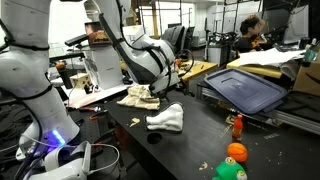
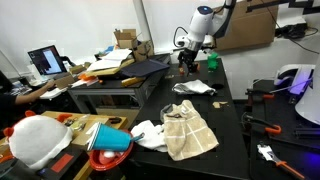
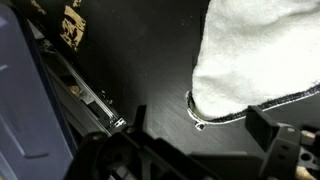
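Note:
My gripper (image 3: 200, 140) is open and empty, its two dark fingers spread wide above the black table (image 3: 140, 70). A white cloth (image 3: 260, 55) lies just ahead of the fingertips, its hemmed edge between them, not touched. In both exterior views the gripper (image 2: 187, 64) hangs from the white arm (image 1: 145, 55) a little above the table, next to that crumpled white cloth (image 1: 166, 120) (image 2: 195, 88).
A beige towel (image 2: 190, 130) (image 1: 140, 96) and another white cloth (image 2: 148, 133) lie on the table. A dark blue tray (image 1: 245, 90) stands at the table's side. An orange ball (image 1: 236, 152), a green toy (image 1: 230, 171) and a small bottle (image 1: 237, 125) sit near one corner.

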{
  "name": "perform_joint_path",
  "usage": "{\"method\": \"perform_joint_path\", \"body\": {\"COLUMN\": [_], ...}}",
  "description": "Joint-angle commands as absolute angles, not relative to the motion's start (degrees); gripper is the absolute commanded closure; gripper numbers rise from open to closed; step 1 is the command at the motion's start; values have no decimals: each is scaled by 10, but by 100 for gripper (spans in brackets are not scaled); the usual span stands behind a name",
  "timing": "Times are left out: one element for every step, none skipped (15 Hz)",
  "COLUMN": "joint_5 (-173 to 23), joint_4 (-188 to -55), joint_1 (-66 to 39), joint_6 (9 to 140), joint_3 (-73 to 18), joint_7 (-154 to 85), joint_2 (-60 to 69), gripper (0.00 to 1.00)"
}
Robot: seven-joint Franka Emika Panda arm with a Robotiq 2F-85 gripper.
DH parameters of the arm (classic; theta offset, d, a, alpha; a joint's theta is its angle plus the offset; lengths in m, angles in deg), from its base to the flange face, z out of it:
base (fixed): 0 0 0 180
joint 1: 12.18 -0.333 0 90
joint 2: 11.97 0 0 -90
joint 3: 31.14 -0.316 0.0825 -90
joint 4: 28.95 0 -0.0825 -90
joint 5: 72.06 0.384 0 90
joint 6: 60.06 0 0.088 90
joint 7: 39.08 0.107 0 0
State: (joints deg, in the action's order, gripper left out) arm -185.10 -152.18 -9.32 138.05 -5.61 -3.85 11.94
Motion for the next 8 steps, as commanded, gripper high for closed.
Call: {"method": "perform_joint_path", "body": {"joint_5": [-1927, -1955, -1982, -2009, -2035, -2065, -2096, -2120], "joint_4": [-1490, -1490, -1490, -1491, -1491, -1493, -1493, -1492], "joint_1": [-123, -126, -129, -126, -126, -121, -121, -124], "joint_6": [1380, 1380, 1380, 1380, 1380, 1380, 1380, 1380], "joint_3": [-29, -28, -28, -33, -36, -41, -41, -39], "joint_7": [43, 61, 78, 93, 110, 127, 146, 163], "joint_2": [157, 166, 175, 182, 188, 191, 193, 200], "gripper": [0, 0, 0, 0, 0, 0, 0, 0]}}
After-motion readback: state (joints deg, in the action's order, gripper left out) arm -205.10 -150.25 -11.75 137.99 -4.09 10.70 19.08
